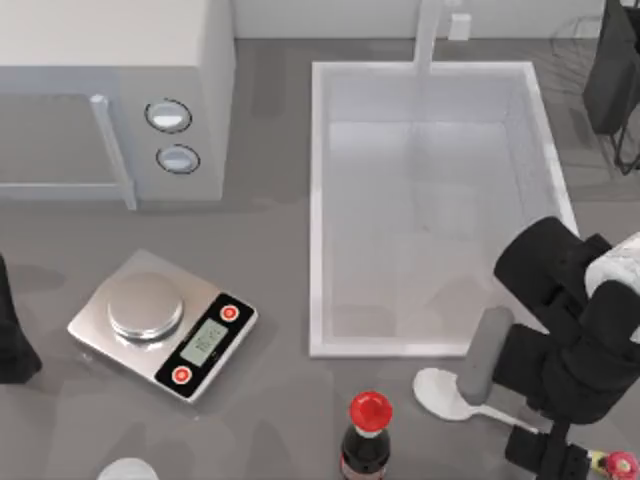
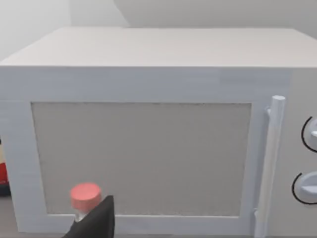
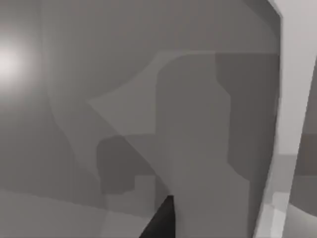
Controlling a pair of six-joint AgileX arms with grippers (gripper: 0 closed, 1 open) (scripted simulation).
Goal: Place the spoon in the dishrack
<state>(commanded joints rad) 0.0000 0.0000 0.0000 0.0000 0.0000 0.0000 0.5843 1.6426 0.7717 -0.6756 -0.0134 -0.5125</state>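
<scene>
Here the white spoon (image 1: pixel 445 392), with wide oval bowl and thin handle ending in a pink-red tip, is shown lying on the grey tabletop (image 1: pixel 280 330) just in front of the white rectangular sink basin (image 1: pixel 318 200). The right tool is hidden beneath its black arm above the handle; whether it is spread or closed cannot be told. The dark wire dishrack (image 1: pixel 580 50) stands at the far right. The handle should be gripped squarely mid-length. The left arm is parked at the left edge.
</scene>
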